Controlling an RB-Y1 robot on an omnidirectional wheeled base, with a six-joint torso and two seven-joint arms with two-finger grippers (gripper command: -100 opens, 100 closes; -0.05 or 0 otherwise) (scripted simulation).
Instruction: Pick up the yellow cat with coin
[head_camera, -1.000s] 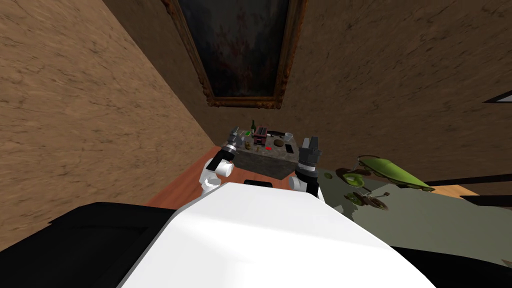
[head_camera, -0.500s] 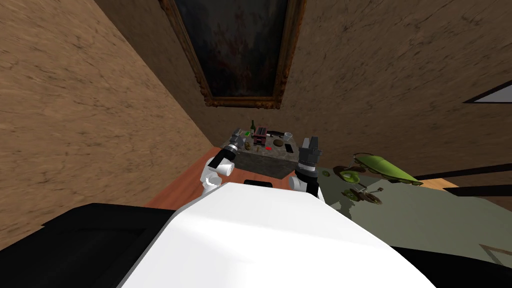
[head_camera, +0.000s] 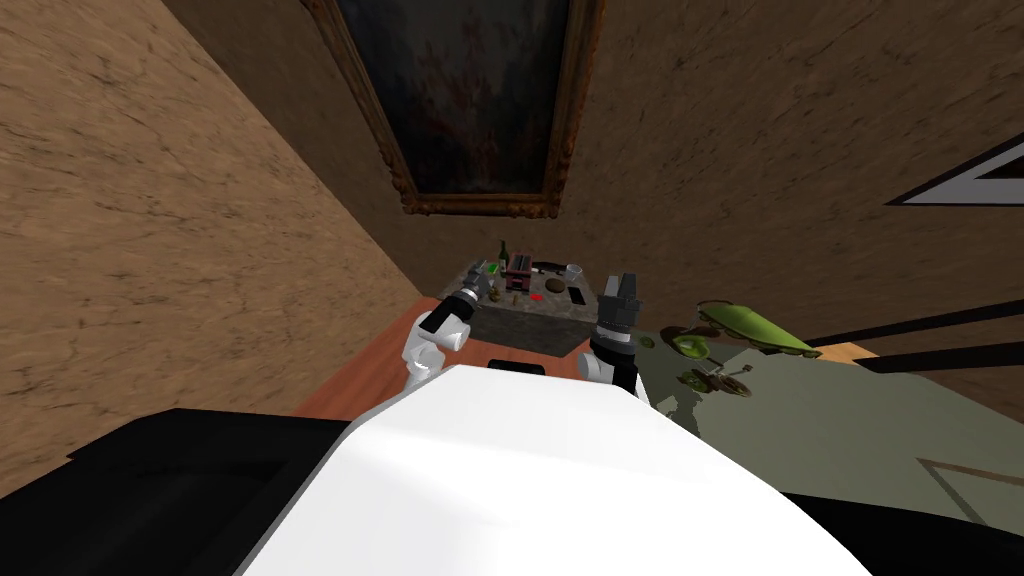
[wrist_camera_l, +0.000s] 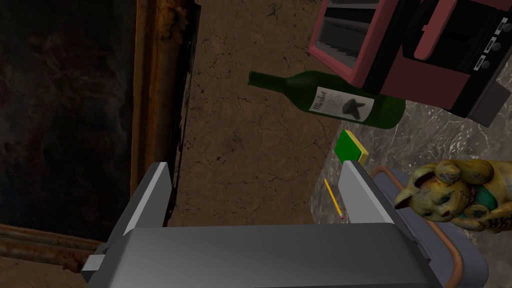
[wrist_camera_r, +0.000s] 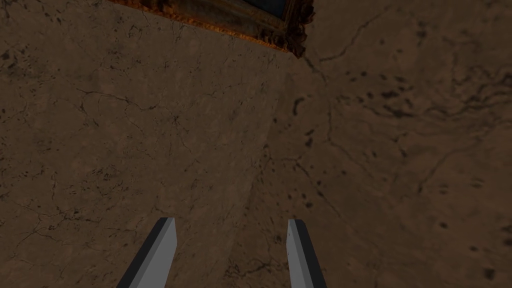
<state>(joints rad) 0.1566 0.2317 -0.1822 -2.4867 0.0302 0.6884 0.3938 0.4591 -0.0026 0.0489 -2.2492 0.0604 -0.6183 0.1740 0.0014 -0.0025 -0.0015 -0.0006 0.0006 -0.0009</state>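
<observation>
The yellow cat (wrist_camera_l: 457, 192), worn, with a teal collar and a raised paw, stands on a grey tray with a brown rim (wrist_camera_l: 462, 260) on the marbled stone table (head_camera: 545, 318). My left gripper (wrist_camera_l: 255, 192) is open over the table's near left corner (head_camera: 478, 276). The cat sits just outside one finger (wrist_camera_l: 357, 192), not between the two. A yellow pencil (wrist_camera_l: 333, 199) lies beside that finger. My right gripper (head_camera: 620, 290) is raised at the table's right edge, and its fingers (wrist_camera_r: 152, 257) stand open with nothing between them.
On the table beyond the cat are a green wine bottle (wrist_camera_l: 340, 102), a pink toaster (wrist_camera_l: 410, 50) and a small green block (wrist_camera_l: 350, 146). The table stands against brown walls in a corner. A green tricycle (head_camera: 730, 335) stands on a grey-green rug (head_camera: 850, 430) to the right.
The whole head view has shifted, so I have turned or moved a little. My left gripper has reached slightly further in over the table. The right arm holds its place.
</observation>
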